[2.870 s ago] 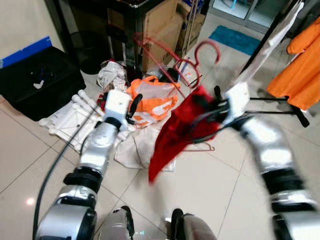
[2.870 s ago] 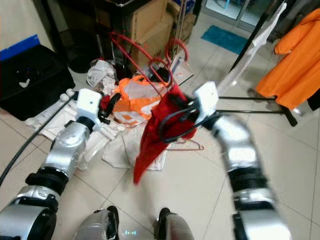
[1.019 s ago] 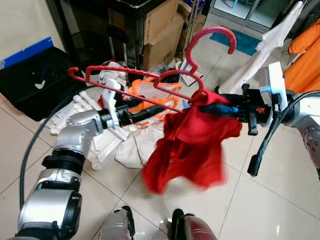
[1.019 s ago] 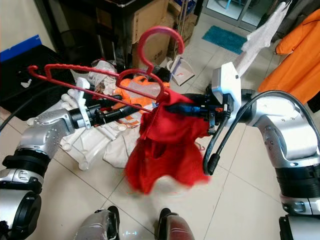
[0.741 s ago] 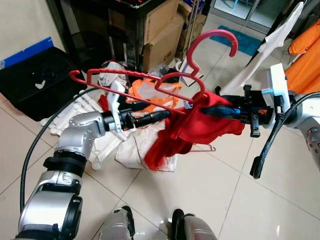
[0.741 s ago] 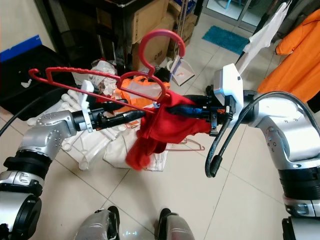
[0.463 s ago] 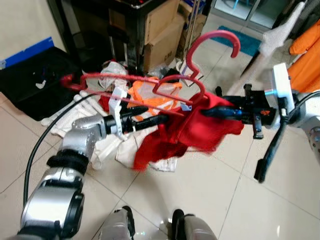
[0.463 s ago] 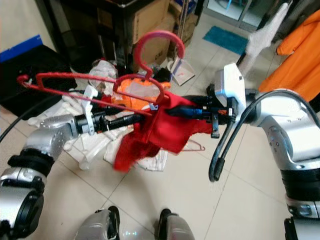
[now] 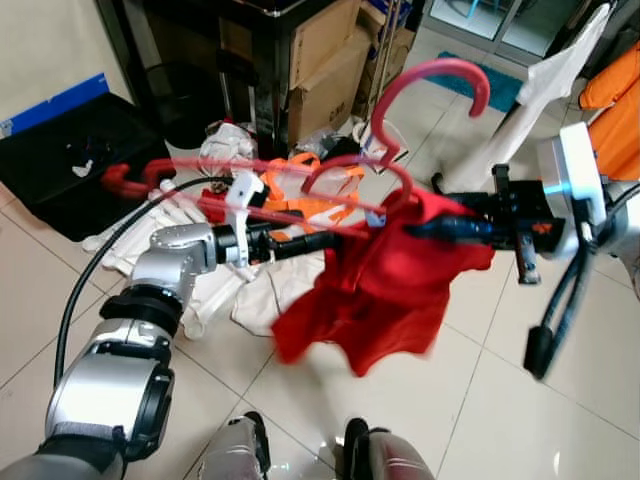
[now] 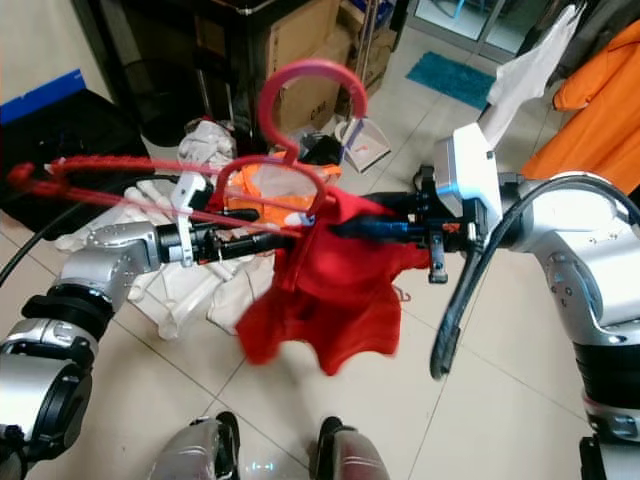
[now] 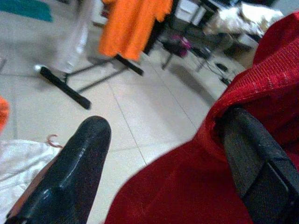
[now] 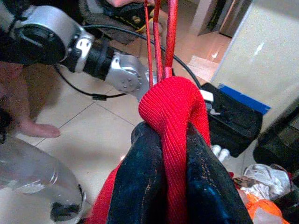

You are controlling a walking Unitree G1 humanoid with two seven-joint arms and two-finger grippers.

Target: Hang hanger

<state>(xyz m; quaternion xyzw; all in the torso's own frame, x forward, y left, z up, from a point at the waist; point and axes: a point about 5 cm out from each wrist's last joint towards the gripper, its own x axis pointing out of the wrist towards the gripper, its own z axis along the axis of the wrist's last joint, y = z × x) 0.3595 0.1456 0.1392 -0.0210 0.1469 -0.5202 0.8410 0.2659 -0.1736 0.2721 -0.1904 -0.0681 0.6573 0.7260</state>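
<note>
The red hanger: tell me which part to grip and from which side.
Grip the straight lower bar of the red hanger on its bare left half, coming from the robot's left, where the left gripper reaches. That stretch is thin, straight and uncovered; the right end is buried in the red garment that the right gripper pinches.
</note>
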